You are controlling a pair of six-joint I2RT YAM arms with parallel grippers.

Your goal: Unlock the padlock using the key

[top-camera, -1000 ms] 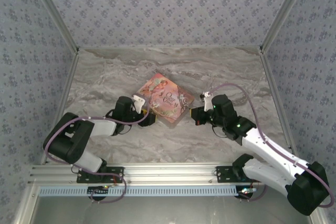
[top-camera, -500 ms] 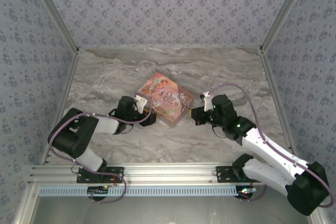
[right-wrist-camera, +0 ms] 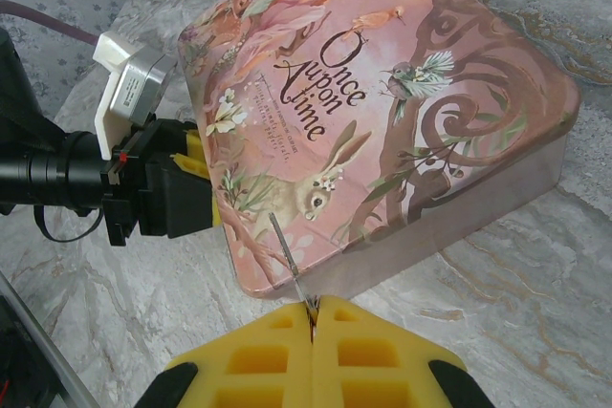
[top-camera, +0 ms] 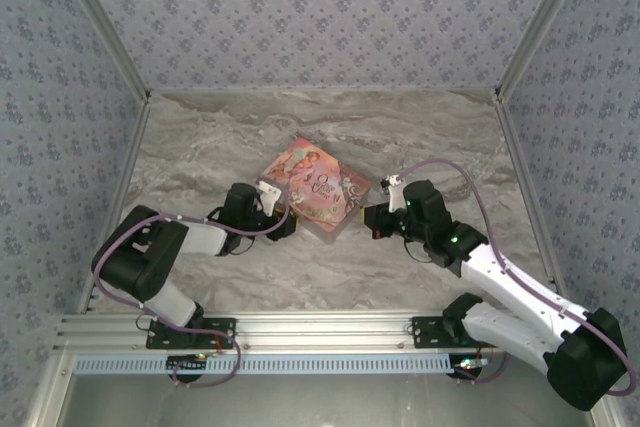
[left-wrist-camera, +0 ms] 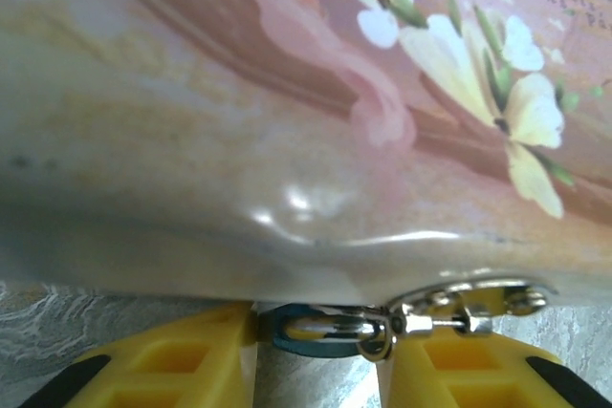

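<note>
Left gripper point(left-wrist-camera: 318, 324) first: its own wrist camera shows us the two yellow pads point(left-wrist-camera: 163, 360) standing apart at 6 o'clock, with the small blue padlock point(left-wrist-camera: 298, 339) filling the gap between them. Whether the pads press on it or merely flank it, we cannot tell. A silver clasp point(left-wrist-camera: 469, 298) runs from the padlock toward 3 o'clock, just under the pink tin point(left-wrist-camera: 287, 140), whose wall rises directly above. The padlock thus sits at the tin's lower edge, just above the marble table point(left-wrist-camera: 48, 317).

That close view gives us the padlock; the top view gives us the layout instead. From above, the tin lies near the table's middle. The left gripper is against its 8 o'clock edge, and the right gripper point(top-camera: 375, 219) is near its 4 o'clock corner.

The right wrist camera settles the other grip. We see the right gripper's pads point(right-wrist-camera: 249, 360) pressed together on a thin metal key point(right-wrist-camera: 285, 260), whose blade sticks out toward 11 o'clock, its tip over the tin's near corner. The gripper itself stands apart from the tin. In this view the left gripper is at the tin's 9 o'clock side, its yellow fingers against the wall. We can also read the lid here, with its rabbit and the words "Once Upon a Time".
</note>
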